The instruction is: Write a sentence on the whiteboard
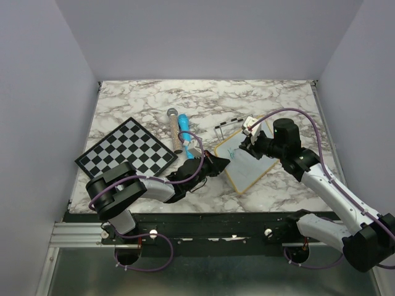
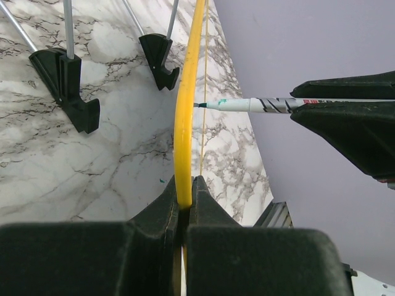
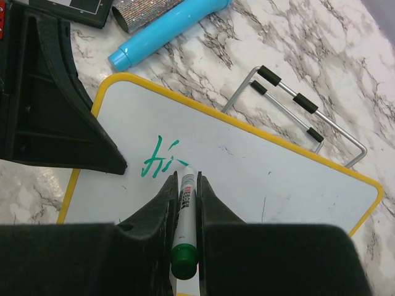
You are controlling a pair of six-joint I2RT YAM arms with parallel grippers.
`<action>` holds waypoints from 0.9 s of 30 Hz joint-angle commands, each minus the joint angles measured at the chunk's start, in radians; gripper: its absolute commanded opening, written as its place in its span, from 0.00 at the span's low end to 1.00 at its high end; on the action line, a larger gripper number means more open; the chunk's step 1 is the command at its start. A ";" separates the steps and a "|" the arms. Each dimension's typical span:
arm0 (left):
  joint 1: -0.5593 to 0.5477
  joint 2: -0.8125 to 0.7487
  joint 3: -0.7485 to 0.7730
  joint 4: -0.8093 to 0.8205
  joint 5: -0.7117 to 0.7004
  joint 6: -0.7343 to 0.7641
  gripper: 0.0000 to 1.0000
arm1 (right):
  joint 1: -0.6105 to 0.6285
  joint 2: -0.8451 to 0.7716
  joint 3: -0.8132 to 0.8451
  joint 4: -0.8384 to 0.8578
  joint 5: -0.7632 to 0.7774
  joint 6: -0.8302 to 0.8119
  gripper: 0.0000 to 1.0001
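Right wrist shows yellow-rimmed whiteboard point(image 3: 278, 179) bearing few green strokes point(image 3: 155, 161).

Yellow-framed whiteboard point(image 3: 278, 179), few green strokes point(image 3: 157, 161) near one corner

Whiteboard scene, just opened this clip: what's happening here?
The left gripper is shut on the edge of the yellow-framed rectangular whiteboard, holding it. The right gripper is shut on a white marker with a green end, its tip at the board. Only a few green strokes are written so far.
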State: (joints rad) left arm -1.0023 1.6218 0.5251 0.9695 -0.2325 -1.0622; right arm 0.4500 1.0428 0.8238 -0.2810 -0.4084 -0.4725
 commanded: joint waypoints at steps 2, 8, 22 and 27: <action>0.001 0.013 -0.011 -0.011 0.027 0.036 0.00 | -0.004 0.008 0.015 -0.063 -0.036 -0.043 0.01; 0.002 0.018 -0.011 -0.006 0.030 0.034 0.00 | -0.004 -0.007 0.012 -0.099 -0.105 -0.074 0.01; 0.002 0.021 -0.013 -0.003 0.032 0.033 0.00 | -0.004 -0.001 0.037 -0.077 -0.107 -0.031 0.01; 0.002 0.021 -0.014 -0.002 0.030 0.031 0.00 | -0.005 -0.044 0.026 -0.014 0.002 0.015 0.01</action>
State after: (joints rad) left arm -0.9966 1.6257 0.5247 0.9718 -0.2241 -1.0649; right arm 0.4496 1.0378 0.8330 -0.3462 -0.4900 -0.5026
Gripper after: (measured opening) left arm 0.056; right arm 0.175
